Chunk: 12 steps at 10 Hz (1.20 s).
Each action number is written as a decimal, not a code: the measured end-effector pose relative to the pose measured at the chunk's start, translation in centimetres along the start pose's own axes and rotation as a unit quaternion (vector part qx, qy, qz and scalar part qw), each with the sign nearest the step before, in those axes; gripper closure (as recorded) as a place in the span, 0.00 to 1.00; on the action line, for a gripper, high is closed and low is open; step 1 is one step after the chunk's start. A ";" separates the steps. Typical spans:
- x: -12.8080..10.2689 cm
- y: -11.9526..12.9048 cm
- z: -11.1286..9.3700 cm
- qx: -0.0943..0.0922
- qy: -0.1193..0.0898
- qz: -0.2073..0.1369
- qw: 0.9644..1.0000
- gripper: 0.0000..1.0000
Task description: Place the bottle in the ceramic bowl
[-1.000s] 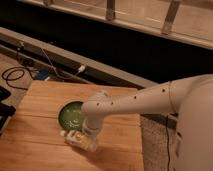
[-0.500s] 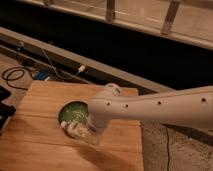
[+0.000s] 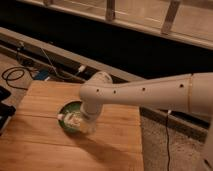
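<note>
Reaching down from the right over the wooden table (image 3: 115, 135), white arm (image 3: 150, 92) bent at the wrist. Gripper (image 3: 84, 119) low over the ceramic bowl (image 3: 68, 111), right at its rim nearer the arm. Just beyond the wrist, over the bowl: the pale gripper itself, white tip pointing away toward the far left rim. Nothing placed in the dish yet. Gripper still shut. Beyond the table's far edge, loose cables (image 3: 20, 75) on the floor.
</note>
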 end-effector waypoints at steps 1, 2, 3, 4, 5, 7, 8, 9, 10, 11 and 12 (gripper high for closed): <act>-1.5 -1.0 0.8 -0.006 0.008 -0.006 1.000 1.00; -2.6 -2.4 2.2 -0.019 0.020 -0.011 1.000 0.99; -3.1 -3.2 3.1 -0.027 0.025 -0.012 0.999 0.97; -3.4 -3.7 3.9 -0.033 0.032 -0.013 0.999 0.96; -4.0 -3.8 4.4 -0.037 0.032 -0.015 0.999 0.93; -3.6 -4.1 4.4 -0.036 0.035 -0.012 0.999 0.77; -3.8 -3.9 4.4 -0.037 0.035 -0.014 0.999 0.63; -3.8 -3.9 4.4 -0.037 0.035 -0.014 0.999 0.55; -3.7 -4.0 4.4 -0.036 0.035 -0.013 0.999 0.47; -3.6 -4.1 4.4 -0.036 0.034 -0.012 0.999 0.37; -3.7 -4.0 4.4 -0.036 0.034 -0.013 0.999 0.25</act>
